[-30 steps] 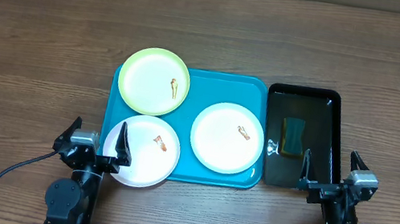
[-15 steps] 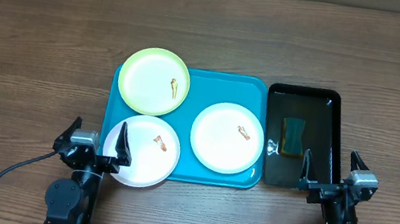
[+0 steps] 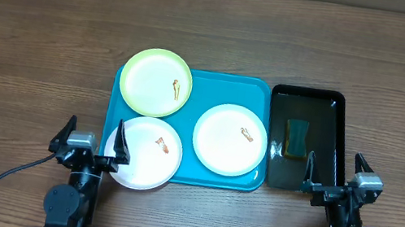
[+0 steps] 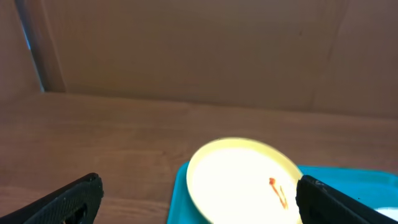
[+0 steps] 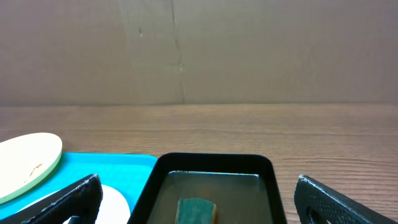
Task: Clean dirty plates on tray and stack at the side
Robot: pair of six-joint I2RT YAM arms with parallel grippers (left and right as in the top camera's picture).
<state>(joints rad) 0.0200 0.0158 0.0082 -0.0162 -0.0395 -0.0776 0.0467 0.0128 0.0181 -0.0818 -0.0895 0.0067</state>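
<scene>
The turquoise tray (image 3: 215, 87) holds three plates, each with an orange-brown smear. The yellow-green plate (image 3: 156, 82) lies over the tray's far left corner. One white plate (image 3: 230, 140) is at the right, and another white plate (image 3: 143, 153) overhangs the near left rim. My left gripper (image 3: 91, 140) is open and empty, raised at that plate's left edge. My right gripper (image 3: 333, 178) is open and empty near the table front. The left wrist view shows the yellow-green plate (image 4: 245, 177) and the tray (image 4: 348, 177) ahead of the open left gripper (image 4: 199, 186).
A black tray (image 3: 337, 99) stands right of the turquoise tray, with shallow liquid and a green sponge (image 3: 295, 138). In the right wrist view the black tray (image 5: 211, 160) and sponge (image 5: 196, 210) lie ahead of my open right gripper (image 5: 198, 185). Bare wood surrounds both trays.
My left gripper has shifted slightly to the left. The plates, trays and right arm have not moved.
</scene>
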